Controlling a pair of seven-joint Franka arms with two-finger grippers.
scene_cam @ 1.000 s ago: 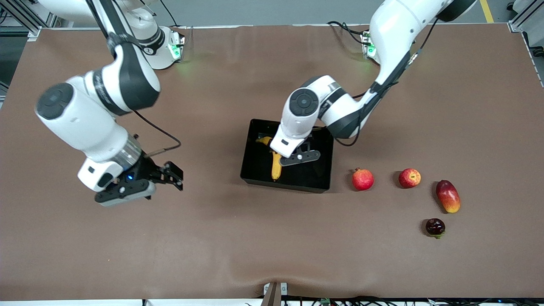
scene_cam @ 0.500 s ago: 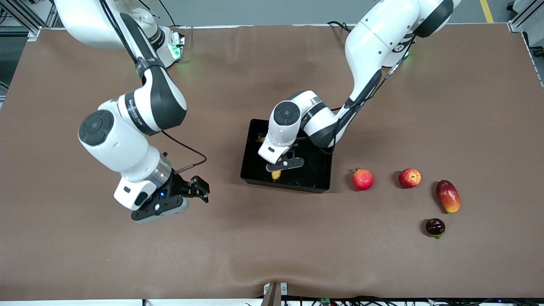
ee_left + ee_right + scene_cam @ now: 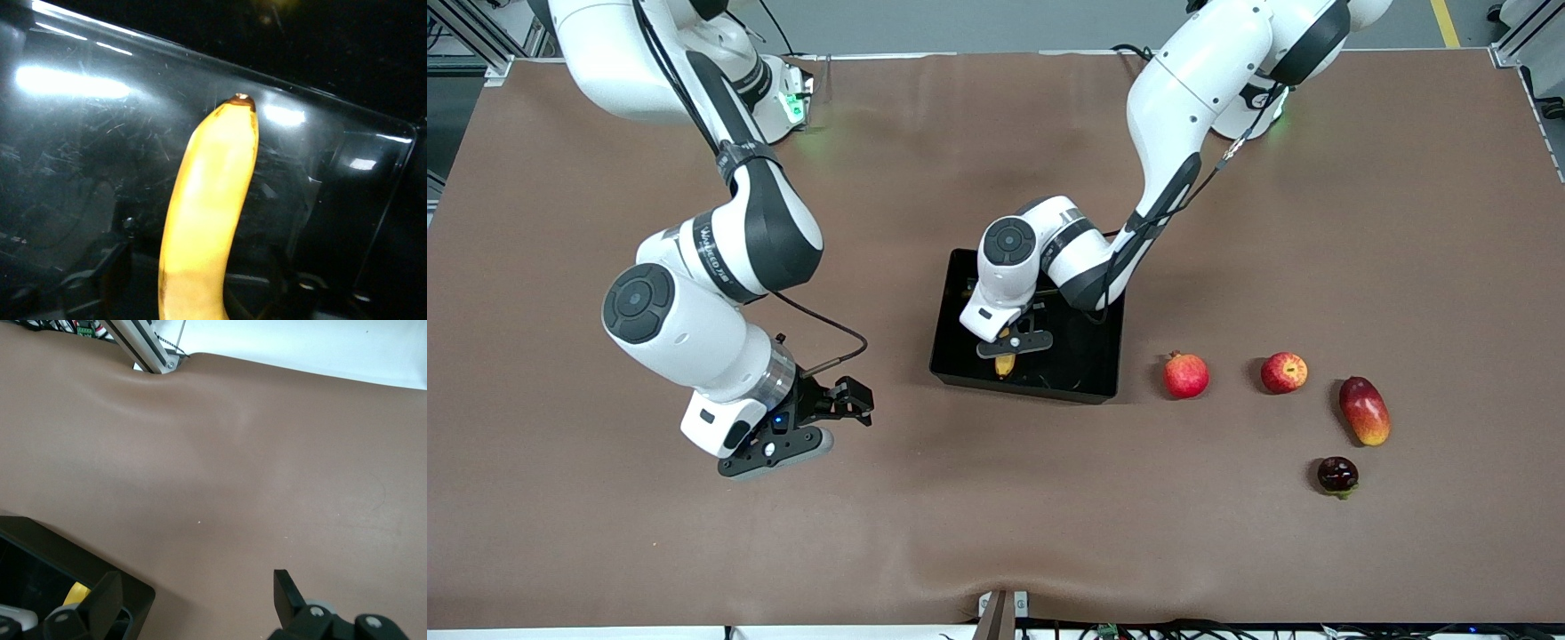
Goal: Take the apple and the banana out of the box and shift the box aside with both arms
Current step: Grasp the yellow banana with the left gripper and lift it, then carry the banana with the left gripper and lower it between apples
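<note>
The yellow banana [image 3: 1005,363] lies in the black tray [image 3: 1080,360] at mid-table. My left gripper [image 3: 1009,343] is low inside the tray, open, with its dark fingers on either side of the banana [image 3: 208,200] and a gap to it; the tray's glossy wall [image 3: 100,133] rises past the banana's tip. The red and yellow apple [image 3: 1284,372] sits on the table toward the left arm's end. My right gripper [image 3: 852,402] is open and empty over bare table beside the tray, toward the right arm's end. In the right wrist view the open gripper [image 3: 197,587] faces the tray's corner [image 3: 100,563].
A pomegranate [image 3: 1185,374] sits between the tray and the apple. A red-orange mango [image 3: 1364,410] and a small dark fruit [image 3: 1337,475] lie nearer the front camera, toward the left arm's end. The brown table cover [image 3: 960,498] has a slight ripple at its front edge.
My left gripper has come down into the tray over the banana, hiding most of it. My right arm has moved toward the tray, gripper still open.
</note>
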